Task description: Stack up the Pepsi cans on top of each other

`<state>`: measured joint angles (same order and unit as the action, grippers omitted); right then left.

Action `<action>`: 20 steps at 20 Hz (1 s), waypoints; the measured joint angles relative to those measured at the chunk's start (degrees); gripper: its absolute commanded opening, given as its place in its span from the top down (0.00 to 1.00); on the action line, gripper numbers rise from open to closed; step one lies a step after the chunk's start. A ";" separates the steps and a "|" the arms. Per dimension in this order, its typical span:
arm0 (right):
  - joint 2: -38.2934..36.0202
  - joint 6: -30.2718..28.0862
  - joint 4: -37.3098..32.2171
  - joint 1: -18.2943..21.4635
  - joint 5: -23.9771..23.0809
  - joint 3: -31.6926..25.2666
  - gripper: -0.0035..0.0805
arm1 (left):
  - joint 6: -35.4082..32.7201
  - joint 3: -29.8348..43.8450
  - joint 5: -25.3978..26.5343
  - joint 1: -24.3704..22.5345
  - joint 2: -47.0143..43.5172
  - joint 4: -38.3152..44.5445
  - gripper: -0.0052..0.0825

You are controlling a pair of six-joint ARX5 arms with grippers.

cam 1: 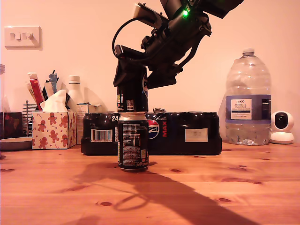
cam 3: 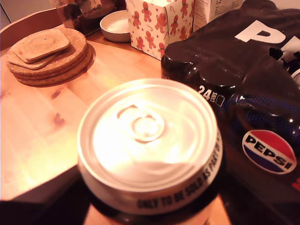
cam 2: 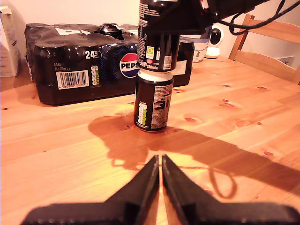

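Observation:
Two black Pepsi cans stand in a column near the middle of the wooden table. The lower can [cam 1: 133,140] [cam 2: 153,101] stands upright on the wood. The upper can [cam 1: 131,96] [cam 2: 157,44] sits on or just above its rim, roughly in line with it. My second gripper [cam 1: 131,77] [cam 2: 164,18] is shut around the upper can, whose silver lid [cam 3: 147,140] fills the second wrist view. My first gripper [cam 2: 159,157] is shut on nothing, low over the table and well short of the cans. It does not show in the exterior view.
A black shrink-wrapped Pepsi Max 24-pack [cam 1: 187,133] lies right behind the cans. A gingerbread tissue box [cam 1: 54,129], a large water bottle [cam 1: 247,101] and a small white camera [cam 1: 282,126] line the back. Cork coasters [cam 3: 47,54], a bowl [cam 3: 116,26] and a chair [cam 2: 267,47] also show.

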<state>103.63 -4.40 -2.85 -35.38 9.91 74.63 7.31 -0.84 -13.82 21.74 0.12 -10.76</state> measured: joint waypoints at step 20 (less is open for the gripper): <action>-7.89 -0.02 14.99 -0.72 -0.31 12.59 0.02 | 0.00 -0.02 0.11 0.00 0.00 -0.04 0.93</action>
<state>95.74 -4.43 12.14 -36.10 9.61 87.22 7.31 -0.86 -13.72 21.74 0.12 -10.81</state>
